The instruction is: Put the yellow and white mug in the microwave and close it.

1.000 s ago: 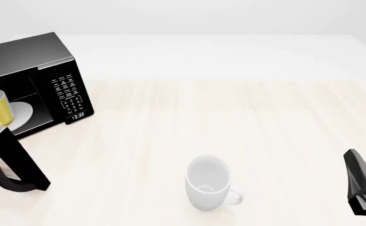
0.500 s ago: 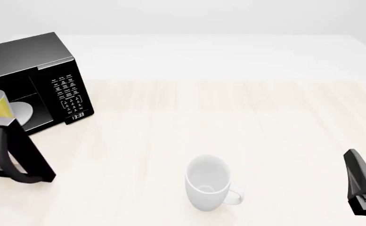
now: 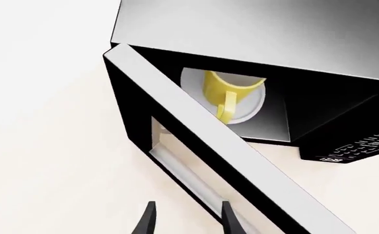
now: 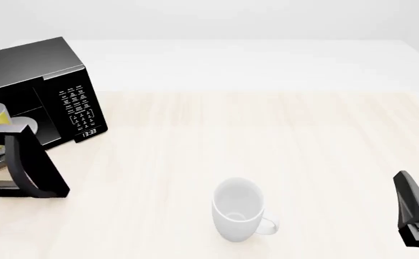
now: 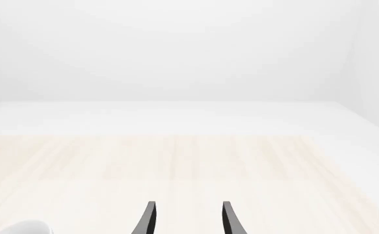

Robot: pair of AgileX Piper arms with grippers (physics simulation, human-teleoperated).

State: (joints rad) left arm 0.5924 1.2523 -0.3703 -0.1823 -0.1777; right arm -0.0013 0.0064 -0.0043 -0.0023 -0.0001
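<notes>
The yellow and white mug (image 3: 223,92) stands on the white plate (image 3: 251,113) inside the microwave (image 4: 40,70). The microwave door (image 3: 202,151) is partly open. Left hand (image 3: 186,222): open, empty, beside the door. Right hand (image 5: 186,222): open, empty, well apart from the microwave.

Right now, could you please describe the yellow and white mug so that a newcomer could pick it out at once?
Find the black microwave at the table's far left, its door partly open. On the white round plate inside stands the yellow and white mug. The only other mug, the all-white mug, lies out on the open table.
</notes>
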